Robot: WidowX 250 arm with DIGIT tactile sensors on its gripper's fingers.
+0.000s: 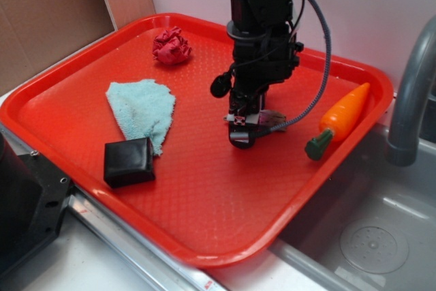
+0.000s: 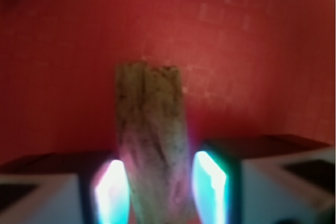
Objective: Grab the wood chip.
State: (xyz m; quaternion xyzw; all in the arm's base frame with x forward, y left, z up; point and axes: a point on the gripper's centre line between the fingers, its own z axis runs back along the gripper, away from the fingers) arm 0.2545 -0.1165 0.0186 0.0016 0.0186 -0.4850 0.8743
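A large red plastic tray [image 1: 204, 223] with a fine textured floor sits on a pale counter, its right edge just beside a grey metal sink [image 1: 381, 236]. A grey faucet pipe [image 1: 412, 93] rises at the far right. Brown cardboard [image 1: 48, 5] stands behind the tray at the left, and a pale wall lies behind the rest.

On the tray there is one of each thing: one crumpled red cloth [image 1: 172, 46] near the back, one light blue towel [image 1: 142, 108] at the left, one black square block [image 1: 129, 161] touching the towel's front edge, one orange toy carrot [image 1: 340, 117] with a green stem near the right rim, and one wood chip [image 2: 152, 145].

The single black robot arm reaches straight down to the tray's middle. Its gripper [image 1: 244, 127] is low over the tray floor. From the wrist camera, the blurred grey-brown wood chip stands between the two fingers [image 2: 210, 182], which sit close against its sides, pinching it. Its squared far end points away over the red floor.
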